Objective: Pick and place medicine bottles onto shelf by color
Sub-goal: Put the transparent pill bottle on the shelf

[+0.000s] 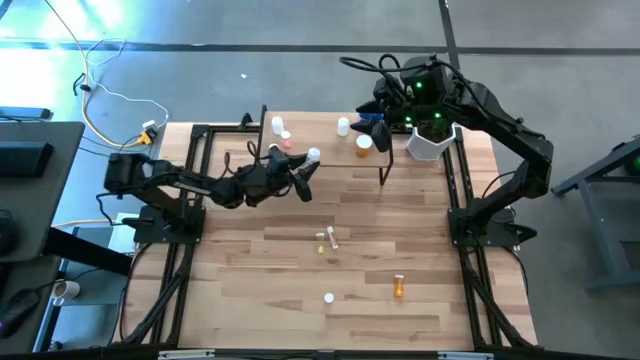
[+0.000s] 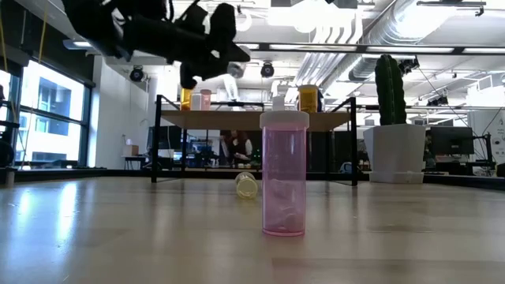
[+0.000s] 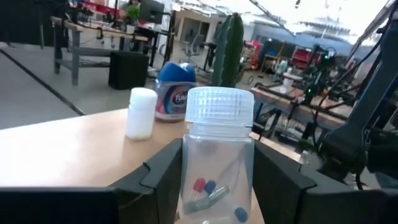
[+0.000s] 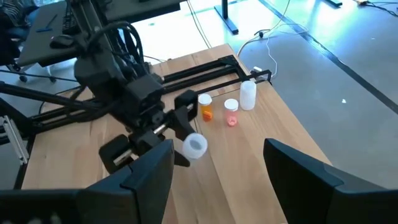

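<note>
A clear medicine bottle with a white ribbed cap and coloured capsules inside stands upright between the fingers of my left gripper, over the shelf. My left gripper is shut on it. On the shelf stand a white bottle, a blue jar, an orange bottle and a pink one. My right gripper hangs open above the shelf's right end, holding nothing. My left gripper pinches the clear bottle's body just below the cap between its two fingers, one on each side. The fingers come level from the table's left. The bottle stays upright, cap up; its bottom is out of view.
On the table's near half a pink bottle stands upright, a yellowish one lies on its side and an orange one lies to the right. A white pot with a cactus stands by the shelf's right end.
</note>
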